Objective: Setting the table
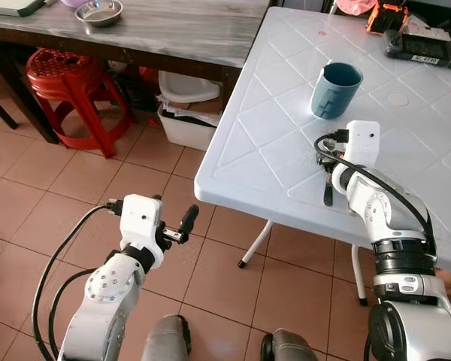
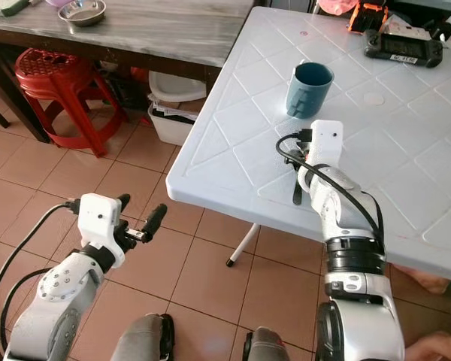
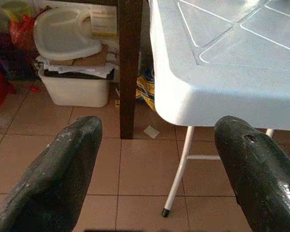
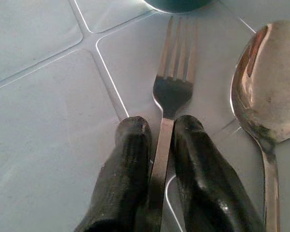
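At the centre of the right wrist view, the right gripper (image 4: 160, 145) has its 2 black fingers pinched narrow on the handle of a fork (image 4: 171, 82), which lies flat on the white table (image 1: 263, 135). The fork's long axis runs straight out from the fingers, tines toward the blue cup (image 1: 334, 90) at the frame's top edge. Just to the right of the fork a spoon (image 4: 270, 87) lies roughly parallel, close beside it but apart. In the left eye view the right arm reaches over the table's near edge, wrist bent down, right of centre. The left gripper (image 1: 179, 227), lower left, hovers over the tiled floor (image 1: 30, 203) with its fingers spread wide and nothing between them, well apart from the cutlery. The right arm is plainly the nearer one.
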Controlling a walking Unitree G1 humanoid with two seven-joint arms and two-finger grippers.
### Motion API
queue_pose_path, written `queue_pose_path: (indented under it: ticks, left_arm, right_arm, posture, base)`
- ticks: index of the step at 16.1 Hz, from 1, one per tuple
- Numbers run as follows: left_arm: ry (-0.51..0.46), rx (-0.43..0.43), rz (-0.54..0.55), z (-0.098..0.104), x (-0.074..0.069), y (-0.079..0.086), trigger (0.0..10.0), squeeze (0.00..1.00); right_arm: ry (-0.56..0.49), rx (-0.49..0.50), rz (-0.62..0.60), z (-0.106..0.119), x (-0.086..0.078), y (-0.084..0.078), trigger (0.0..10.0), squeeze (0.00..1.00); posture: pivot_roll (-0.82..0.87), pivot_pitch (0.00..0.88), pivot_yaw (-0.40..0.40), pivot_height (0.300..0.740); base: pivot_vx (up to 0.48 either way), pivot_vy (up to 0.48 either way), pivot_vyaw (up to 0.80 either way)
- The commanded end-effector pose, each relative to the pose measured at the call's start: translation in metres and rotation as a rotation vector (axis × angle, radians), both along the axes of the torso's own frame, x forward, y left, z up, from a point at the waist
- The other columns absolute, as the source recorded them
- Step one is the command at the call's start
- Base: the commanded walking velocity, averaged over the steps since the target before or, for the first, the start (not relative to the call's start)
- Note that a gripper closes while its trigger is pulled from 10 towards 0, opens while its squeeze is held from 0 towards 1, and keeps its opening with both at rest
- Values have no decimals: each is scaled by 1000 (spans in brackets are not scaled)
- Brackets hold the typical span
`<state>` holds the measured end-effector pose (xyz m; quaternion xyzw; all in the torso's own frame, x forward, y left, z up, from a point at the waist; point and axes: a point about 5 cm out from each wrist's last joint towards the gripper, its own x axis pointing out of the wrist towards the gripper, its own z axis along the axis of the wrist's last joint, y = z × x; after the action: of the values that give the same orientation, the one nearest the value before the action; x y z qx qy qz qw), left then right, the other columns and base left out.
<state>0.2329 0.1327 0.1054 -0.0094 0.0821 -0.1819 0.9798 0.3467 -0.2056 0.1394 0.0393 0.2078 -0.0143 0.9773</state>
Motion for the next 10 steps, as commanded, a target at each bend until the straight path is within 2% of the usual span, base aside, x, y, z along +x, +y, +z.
queue_pose_path:
  ticks: [1,7,10]
  left_arm:
    - [18,2,-15,-2,0,-1,10000,0]
    - [29,-3,-13,-7,6,-3,10000,0]
    - [7,-14,4,-6,11,-3,10000,0]
  right_arm:
    - [263,32,-41,-55,-26,-7,0,0]
    - [258,88,-51,-60,-32,4,0,0]
    - [181,170,-92,-53,-31,10,0,0]
  posture:
    - [5,159,14,719]
    - [5,108,5,719]
    - [-1,75,2,719]
  base:
    - [0,0,0]
    - [0,0,0]
    - [0,0,0]
